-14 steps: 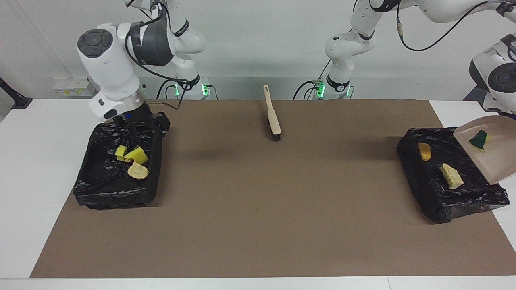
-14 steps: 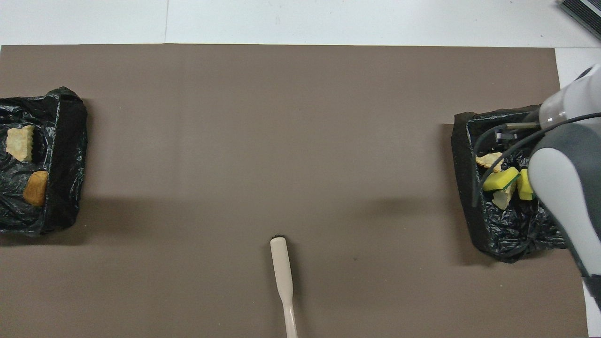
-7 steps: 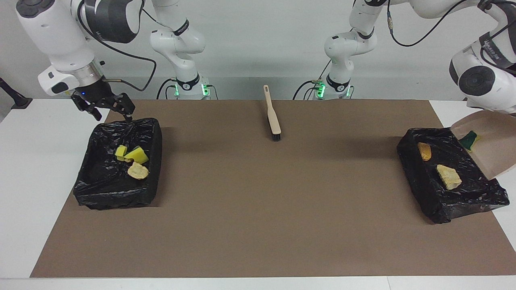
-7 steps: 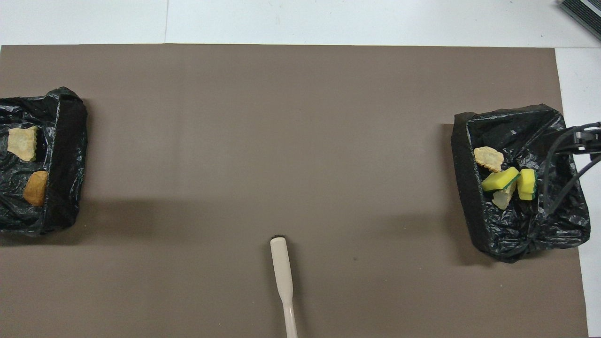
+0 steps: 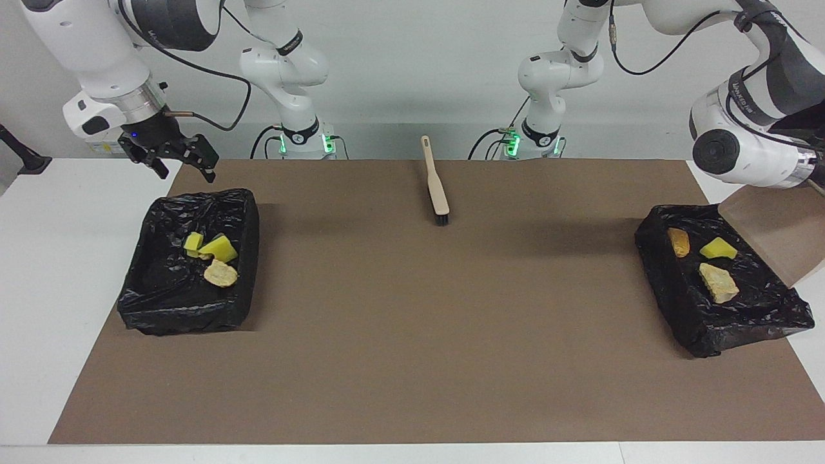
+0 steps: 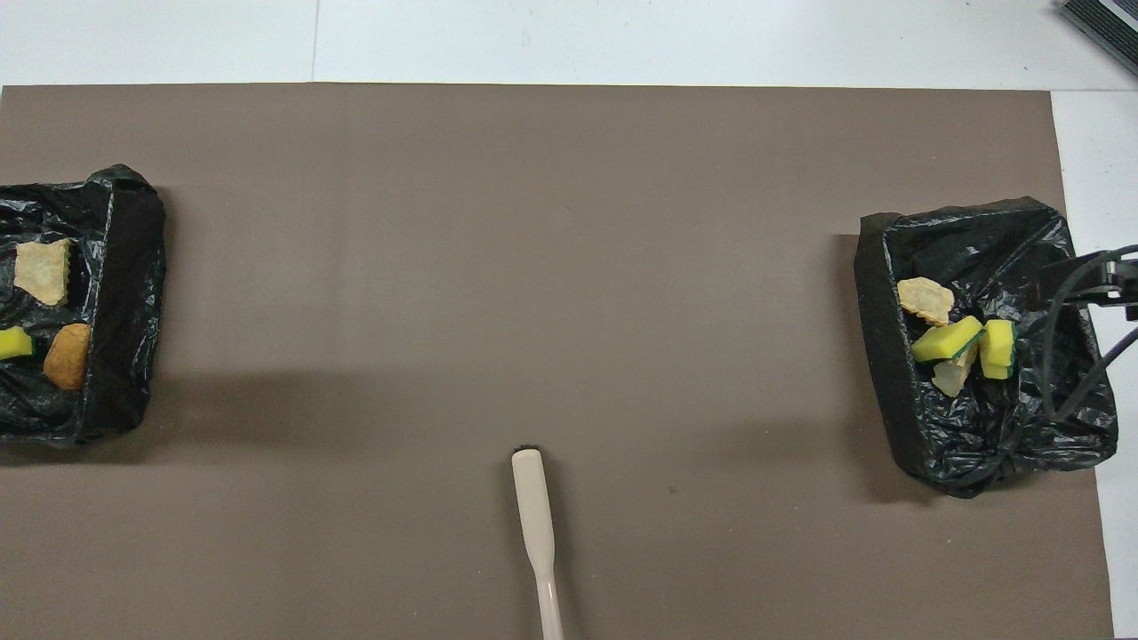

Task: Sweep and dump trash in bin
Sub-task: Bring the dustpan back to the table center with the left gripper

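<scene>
Left claw (image 5: 813,177), closed on the tilted dustpan (image 5: 776,229), holds it over its bin (image 5: 715,309) where three scraps (image 5: 717,281) lie (four in the other bin (image 5: 184,309)); right claw (image 5: 173,161) open above that bin's rim

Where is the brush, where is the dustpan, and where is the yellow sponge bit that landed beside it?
brush (image 5: 439,193), facing view, on its beige back above the bristles
dustpan (image 5: 776,229), facing view, on its flat underside
yellow sponge bit (image 5: 717,249), facing view, on its top face

Dustpan (image 5: 783,232) cut by frame edge
</scene>
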{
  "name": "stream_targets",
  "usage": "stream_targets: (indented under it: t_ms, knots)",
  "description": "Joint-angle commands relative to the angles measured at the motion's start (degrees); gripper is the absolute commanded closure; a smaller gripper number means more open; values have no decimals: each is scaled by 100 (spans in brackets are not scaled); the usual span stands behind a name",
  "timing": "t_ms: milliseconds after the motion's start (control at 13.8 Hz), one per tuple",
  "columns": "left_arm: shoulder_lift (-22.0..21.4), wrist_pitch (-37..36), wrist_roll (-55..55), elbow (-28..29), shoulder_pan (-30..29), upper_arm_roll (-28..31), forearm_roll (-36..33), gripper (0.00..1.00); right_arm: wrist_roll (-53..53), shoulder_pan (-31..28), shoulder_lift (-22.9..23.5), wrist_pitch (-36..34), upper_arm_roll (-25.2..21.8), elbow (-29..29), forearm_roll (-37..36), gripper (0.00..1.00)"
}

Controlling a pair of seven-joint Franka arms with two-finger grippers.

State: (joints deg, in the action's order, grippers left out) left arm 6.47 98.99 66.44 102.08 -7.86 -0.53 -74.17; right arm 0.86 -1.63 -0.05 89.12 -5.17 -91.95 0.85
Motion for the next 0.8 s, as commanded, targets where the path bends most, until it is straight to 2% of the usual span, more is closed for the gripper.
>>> stream_targets:
  t_ms: [0,217,362,506,723]
  knots:
    - [-41,-73,-44,-328,66,45,568,100,168,14,-171,-44,16,-217,82,0]
    - [117,-125,-53,-626,381,36,1227,100,142,40,-162,35,69,-218,20,0]
    - [284,-362,-61,-864,741,44,1851,100,64,154,-145,53,69,-192,-67,0]
    - [355,-556,-96,-970,1031,36,2178,100,54,277,-136,97,78,-191,-164,0]
    - [355,-697,-761,-1006,1366,45,3203,100,89,278,-127,88,69,-174,-69,0]
